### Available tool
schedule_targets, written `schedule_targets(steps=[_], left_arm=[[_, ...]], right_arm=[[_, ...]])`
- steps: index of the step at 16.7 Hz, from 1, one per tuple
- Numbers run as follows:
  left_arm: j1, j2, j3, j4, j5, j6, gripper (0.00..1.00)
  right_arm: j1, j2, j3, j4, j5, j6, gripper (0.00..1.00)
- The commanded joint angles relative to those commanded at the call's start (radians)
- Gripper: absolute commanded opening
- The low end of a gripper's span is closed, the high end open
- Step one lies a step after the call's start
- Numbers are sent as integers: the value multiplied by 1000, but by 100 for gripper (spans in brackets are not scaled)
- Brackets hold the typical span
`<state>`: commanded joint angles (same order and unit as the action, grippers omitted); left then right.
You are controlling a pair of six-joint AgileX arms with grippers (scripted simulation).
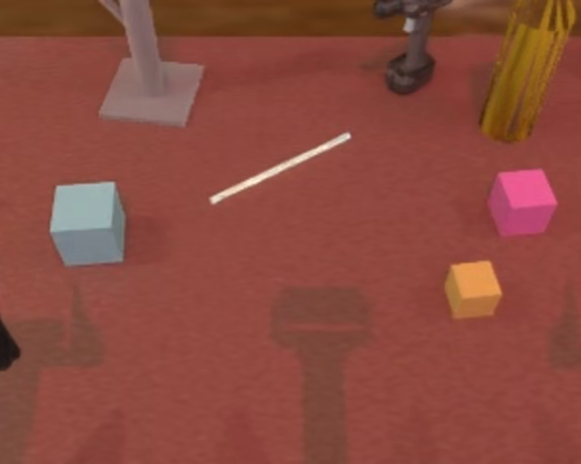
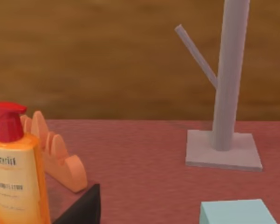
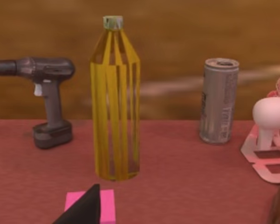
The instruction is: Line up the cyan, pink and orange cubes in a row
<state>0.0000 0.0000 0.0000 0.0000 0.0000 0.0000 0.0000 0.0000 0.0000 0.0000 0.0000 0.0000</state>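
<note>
Cyan cube sits at nine o'clock on the desk, well apart from the pink cube at three o'clock and the orange cube near four. Carrying cyan across risks clipping the white stick lying between. Whether either pincer is spread, I cannot tell.

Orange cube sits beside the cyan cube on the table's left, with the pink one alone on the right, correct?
Not quite. The top view shows the orange cube on the table's right, near the pink cube. It is the cyan cube that sits alone on the left.
</note>
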Motion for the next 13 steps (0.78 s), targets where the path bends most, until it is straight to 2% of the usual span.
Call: schedule_targets(steps=[6, 9, 13], left_arm=[[0, 0, 0, 0, 0, 0, 100], [0, 0, 0, 0, 0, 0, 100], [0, 0, 0, 0, 0, 0, 100]], right_arm=[[27, 104, 101, -72, 1, 20, 100], [74, 294, 264, -189, -1, 52, 100], [154, 679, 542, -397, -2, 105, 100]])
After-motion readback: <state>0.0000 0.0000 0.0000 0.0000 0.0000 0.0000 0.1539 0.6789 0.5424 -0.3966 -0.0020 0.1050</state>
